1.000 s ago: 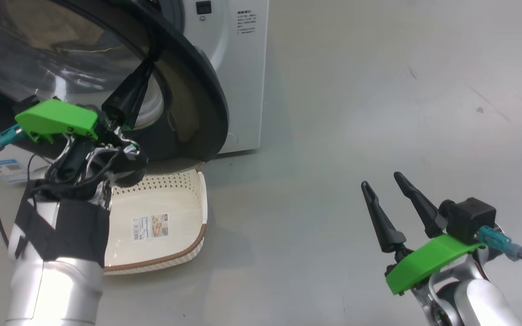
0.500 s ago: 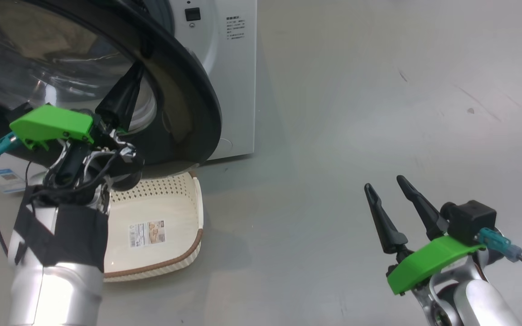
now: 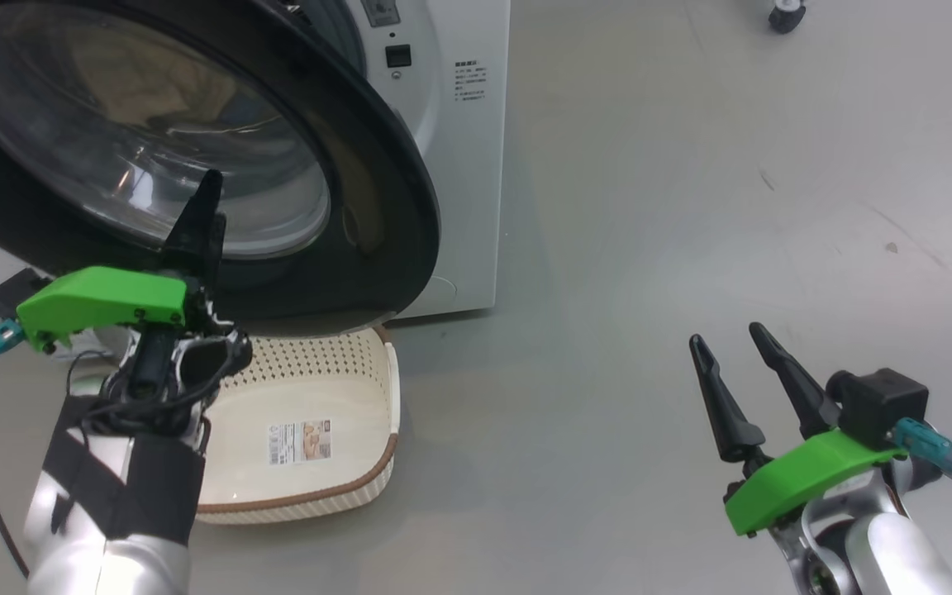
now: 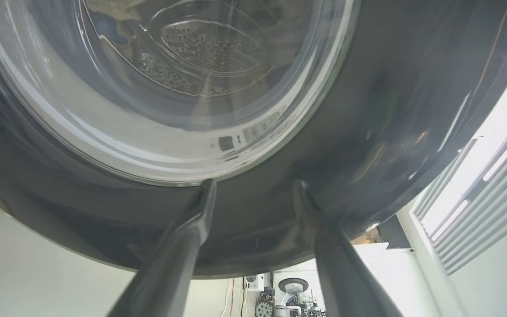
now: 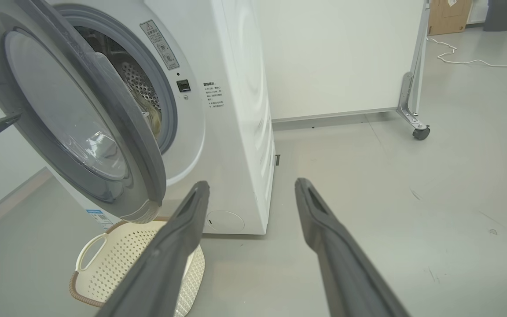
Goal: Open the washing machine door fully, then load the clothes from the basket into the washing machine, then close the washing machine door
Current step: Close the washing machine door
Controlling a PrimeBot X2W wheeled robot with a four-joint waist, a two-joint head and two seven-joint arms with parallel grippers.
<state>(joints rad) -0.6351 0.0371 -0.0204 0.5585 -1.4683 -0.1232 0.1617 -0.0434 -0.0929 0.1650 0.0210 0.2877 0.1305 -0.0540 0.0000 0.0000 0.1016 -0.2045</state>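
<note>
Just beyond left end effector (image 4: 255, 185), washing machine door (image 4: 390, 110)

left gripper (image 4: 255, 185) changed: jaws were shut, pressed high on the washing machine door (image 3: 385, 190) at its black ring. Now they're spread and pulled back lower, tips near the ring's bottom. Head camera shifted too.

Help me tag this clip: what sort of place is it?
Probably a lab or test room, not a home laundry: the washer stands on a bare grey floor beside a wheeled white partition, with a loose cable lying behind.
</note>
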